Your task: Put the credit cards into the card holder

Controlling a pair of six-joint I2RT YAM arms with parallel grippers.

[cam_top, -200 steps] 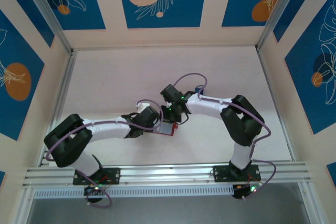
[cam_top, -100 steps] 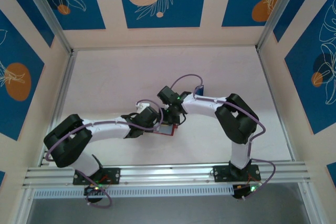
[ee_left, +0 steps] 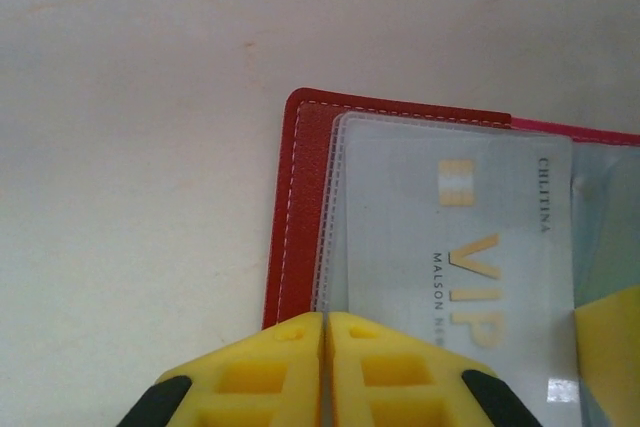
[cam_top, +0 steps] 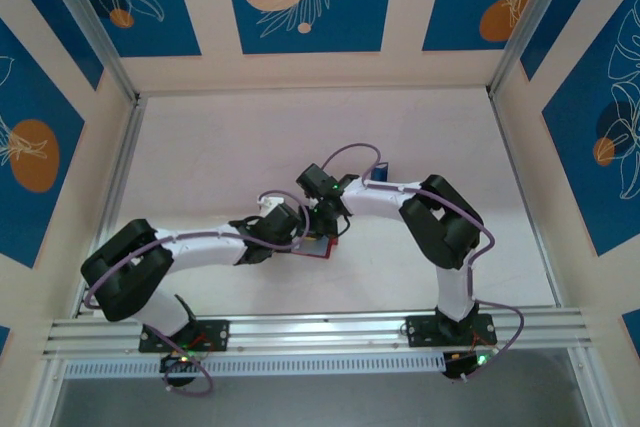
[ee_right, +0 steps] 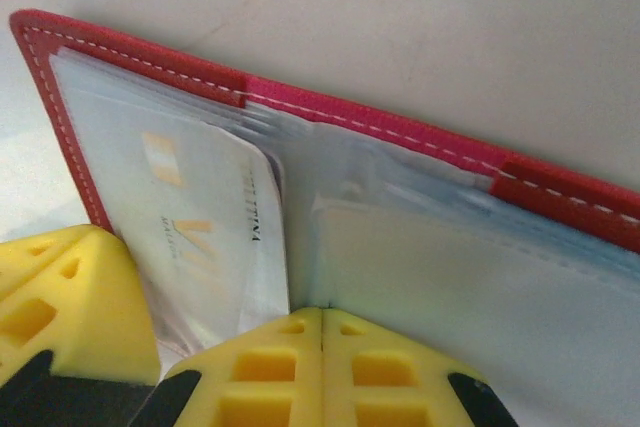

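The red card holder (cam_top: 319, 246) lies open on the table between both grippers. Its red cover (ee_left: 298, 197) and clear sleeves (ee_right: 420, 197) fill the wrist views. A pale card printed VIP (ee_left: 470, 237) sits inside a sleeve on one half (ee_right: 190, 217). A pale yellowish card (ee_right: 450, 287) shows through a sleeve on the other half. My left gripper (ee_left: 327, 319) is shut, its tips at the holder's left edge where a sleeve edge meets the seam. My right gripper (ee_right: 322, 312) is shut too, tips at the fold between sleeves. Whether either pinches a sleeve is unclear.
A narrow blue item (cam_top: 383, 169) peeks out behind the right arm. The left gripper's yellow finger (ee_right: 70, 297) sits close beside the right one. Bare pale table (cam_top: 250, 147) stretches behind the arms, with walls all around.
The right arm has folded inward, its gripper sliding left over the open holder toward the left gripper. The left arm and the holder have stayed put.
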